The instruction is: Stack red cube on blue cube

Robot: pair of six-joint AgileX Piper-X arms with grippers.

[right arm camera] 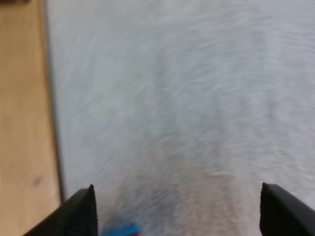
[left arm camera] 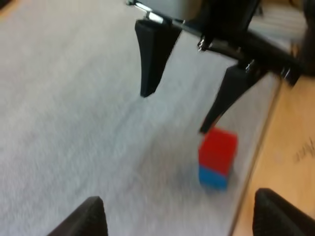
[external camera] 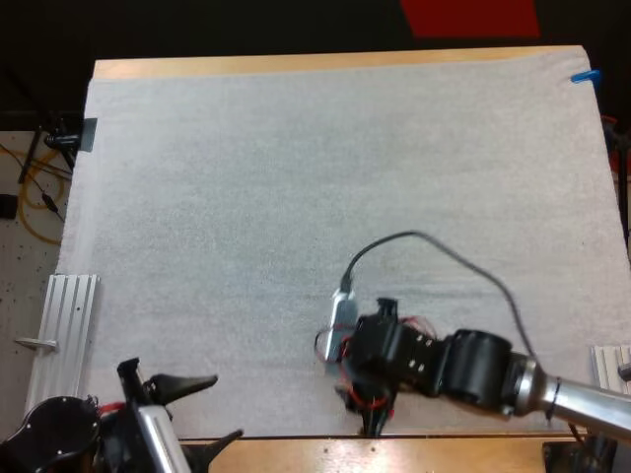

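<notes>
Red cube [left arm camera: 218, 149] sits squarely on top of the blue cube [left arm camera: 213, 177], the pair standing on the white mat [external camera: 296, 177] close to its near edge, just beside the bare wood of the table [external camera: 394, 451].

In the high view my right arm reaches in from the right edge and runs low along the front of the mat. Its wrist bends so that my right gripper [left arm camera: 173, 113] points down at the spot where the cubes stand, and its body covers them from above. In the left wrist view that gripper hangs over the stack. Its two black fingers [left arm camera: 152, 54] are spread wide, and the tip of one is just over a top corner of the red cube; I cannot tell whether it touches. In the right wrist view my own fingers stand far apart with nothing between them but mat, released and clear, and a sliver of the blue cube shows near one of them.

My left arm is drawn back at the lower left corner of the table. My left gripper [external camera: 227, 406] is held high over the front edge and aimed across toward the stack. Its fingers are also spread apart and grasp nothing.
</notes>
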